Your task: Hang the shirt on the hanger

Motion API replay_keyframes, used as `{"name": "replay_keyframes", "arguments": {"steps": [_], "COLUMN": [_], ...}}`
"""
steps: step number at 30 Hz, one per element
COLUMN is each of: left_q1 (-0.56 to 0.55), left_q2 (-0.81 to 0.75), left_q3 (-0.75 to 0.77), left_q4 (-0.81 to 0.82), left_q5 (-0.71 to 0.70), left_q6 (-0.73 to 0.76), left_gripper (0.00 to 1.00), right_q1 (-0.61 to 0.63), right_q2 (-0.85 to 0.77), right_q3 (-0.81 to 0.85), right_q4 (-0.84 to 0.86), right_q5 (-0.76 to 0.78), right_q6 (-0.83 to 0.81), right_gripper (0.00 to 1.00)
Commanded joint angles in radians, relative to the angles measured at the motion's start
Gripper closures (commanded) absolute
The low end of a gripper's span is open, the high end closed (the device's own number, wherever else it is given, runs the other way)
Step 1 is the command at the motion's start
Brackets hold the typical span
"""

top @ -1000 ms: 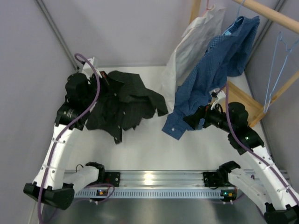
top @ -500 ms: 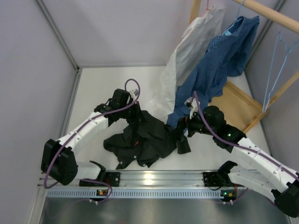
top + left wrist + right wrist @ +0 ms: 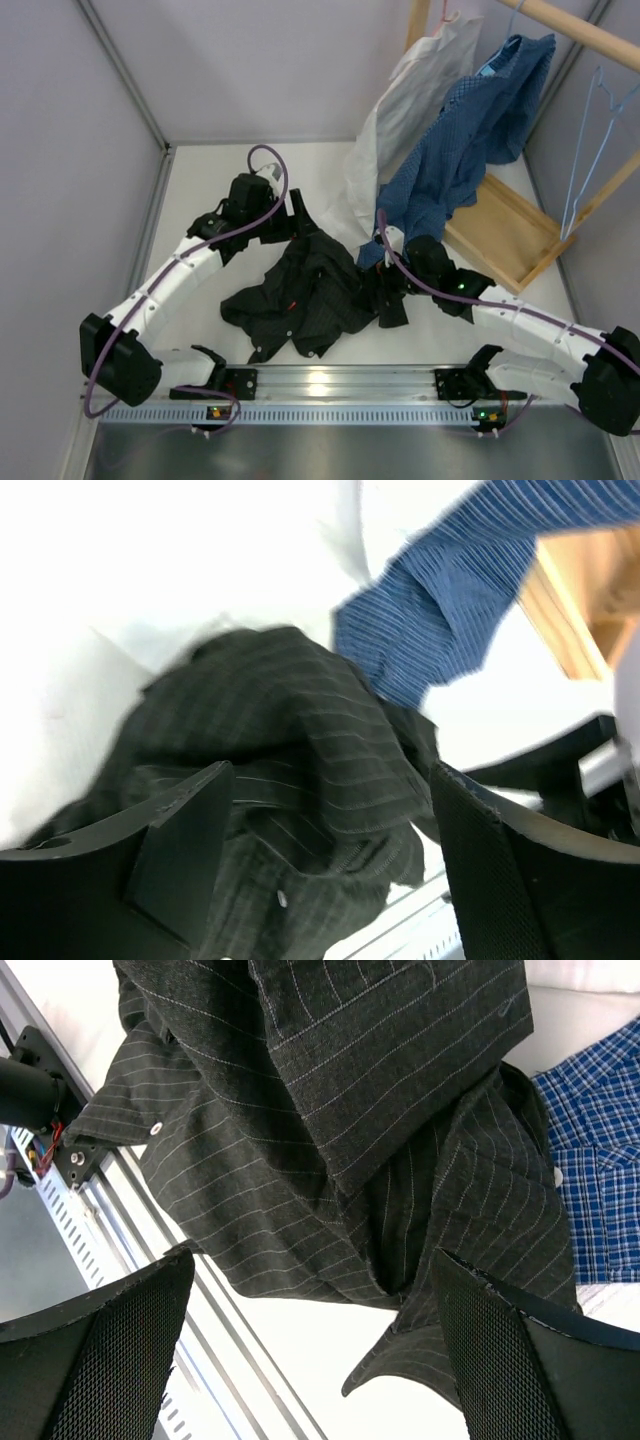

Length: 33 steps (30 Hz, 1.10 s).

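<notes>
**Shirt.** The black shirt [image 3: 305, 292] lies crumpled on the white table [image 3: 200, 185], in the middle near the front, just behind the metal rail [image 3: 330, 384] that carries the arm bases. Its right edge lies just beside the lower hem of the blue shirt [image 3: 455, 145]. That shirt hangs from the wooden rack [image 3: 510, 232] at the right rear, next to a white shirt [image 3: 400, 110].

**Hanger.** The light-blue wire hanger [image 3: 580, 180] hangs at the far right of the rack. It is well apart from the black shirt and from both arms.

**Left claw.** The left gripper [image 3: 292, 218] is positioned over the rear edge of the black shirt.
- In the left wrist view, the left gripper [image 3: 330, 770] has its fingers [image 3: 185, 825] spread wide.
- Folds of the black shirt [image 3: 290, 730] lie beneath and between the fingers.
- No fabric is clamped.

**Right claw.** The right gripper [image 3: 383, 290] is positioned at the right edge of the black shirt, below the hem of the blue shirt.
- In the right wrist view, the right gripper [image 3: 312, 1256] has its fingers [image 3: 115, 1360] fully parted.
- The striped fabric of the black shirt [image 3: 330, 1100] fills the space below them, with a pointed corner near the right finger.
- Nothing is held.
</notes>
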Motion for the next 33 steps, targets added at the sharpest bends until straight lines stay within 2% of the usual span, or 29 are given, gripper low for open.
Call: {"name": "replay_keyframes", "arguments": {"steps": [1,4,10,13,14,17,23,24,25,27,28,33], "left_q1": [0.003,-0.004,-0.042,-0.043,-0.045,-0.062,-0.077,-0.077,-0.079,-0.083,-0.091,-0.149], "left_q2": [-0.056,-0.144,-0.322,-0.397,-0.412,-0.430,-0.463,-0.468,-0.474,-0.471,-0.472,-0.477], "left_q3": [0.067,0.048,-0.196,-0.287,-0.307,-0.370,-0.420,-0.428,-0.451,-0.479,-0.494,-0.551], "left_q4": [-0.062,-0.135,-0.256,-0.280,-0.277,-0.270,-0.270,-0.268,-0.264,-0.248,-0.244,-0.198], "left_q5": [-0.186,-0.235,-0.215,-0.158,-0.145,-0.105,-0.100,-0.094,-0.082,-0.054,-0.051,-0.054], "left_q6": [0.022,0.015,-0.076,-0.111,-0.137,-0.162,-0.168,-0.172,-0.174,-0.182,-0.185,-0.238], "left_gripper": [0.16,0.14,0.16,0.17,0.18,0.18,0.21,0.22,0.25,0.29,0.30,0.33], "right_q1": [0.025,0.030,0.077,0.151,0.165,0.166,0.162,0.157,0.151,0.139,0.137,0.133], "right_q2": [-0.009,-0.033,-0.034,0.031,0.058,0.085,0.213,0.235,0.256,0.304,0.315,0.333], "right_q3": [0.011,0.005,0.034,0.082,0.089,0.088,0.213,0.253,0.278,0.330,0.342,0.407], "right_q4": [0.073,0.058,0.035,-0.001,-0.004,0.074,0.119,0.113,0.093,0.081,0.079,0.039], "right_q5": [0.037,0.049,-0.044,0.095,0.200,0.328,0.465,0.462,0.445,0.388,0.368,0.338], "right_q6": [-0.014,-0.020,-0.059,-0.073,-0.048,-0.011,-0.097,-0.115,-0.132,-0.172,-0.183,-0.223], "right_gripper": [0.04,0.04,0.03,0.03,0.03,0.03,0.05,0.07,0.18,0.28,0.38,0.55]}}
